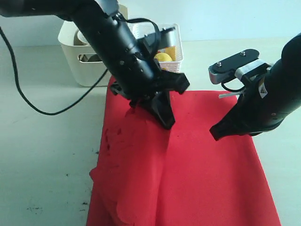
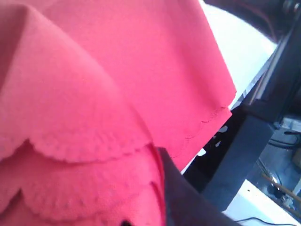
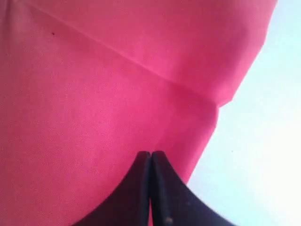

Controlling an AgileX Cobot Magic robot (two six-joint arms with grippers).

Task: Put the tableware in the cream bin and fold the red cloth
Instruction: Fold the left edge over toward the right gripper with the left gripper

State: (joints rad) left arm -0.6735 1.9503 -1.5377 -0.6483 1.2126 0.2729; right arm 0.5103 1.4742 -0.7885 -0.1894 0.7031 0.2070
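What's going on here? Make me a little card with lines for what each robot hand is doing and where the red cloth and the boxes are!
red cloth: spread on the table, left side flat under red cloth hanging from the left gripper
left gripper: shut, seems to pinch the cloth near its middle
right gripper: shut, tip above the cloth's right part; grip unclear
cream bin: behind the cloth, on the left
white basket: beside the bin, something yellow inside
fold: begun, not finished

The left arm's fingers (image 1: 164, 117) and the right arm's fingers (image 1: 221, 130) are raised above the rumpled red cloth (image 1: 202, 179).
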